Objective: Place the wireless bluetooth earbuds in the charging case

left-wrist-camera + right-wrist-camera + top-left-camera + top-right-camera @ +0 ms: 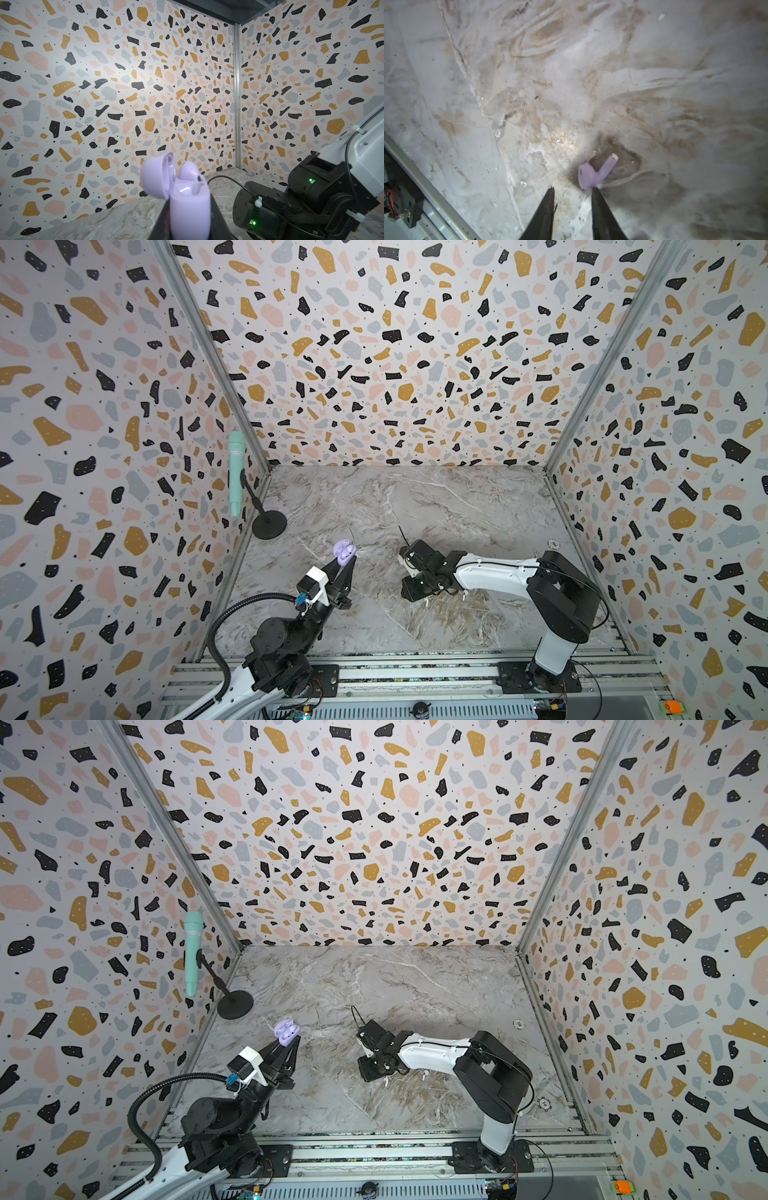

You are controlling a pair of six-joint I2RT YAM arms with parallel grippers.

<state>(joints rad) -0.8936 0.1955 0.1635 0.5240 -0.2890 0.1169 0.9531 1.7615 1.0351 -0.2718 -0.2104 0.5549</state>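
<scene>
Grip on the left looked firm: left jaws clenched around the lavender case (189, 207), held up off the surface (124, 220) with its lid (155, 174) swung open. One lavender earbud (188, 170) poked up out of the case. Over on the right, right jaws stood parted and empty, pointing down at the marble. A loose lavender earbud (588, 176) lay there, its bulb right at the tip of one finger (600, 207), outside the gap. In a top view, a white earbud (427, 601) lay beside the right arm (490, 572), with a second white earbud (462, 594) at that arm's edge.
</scene>
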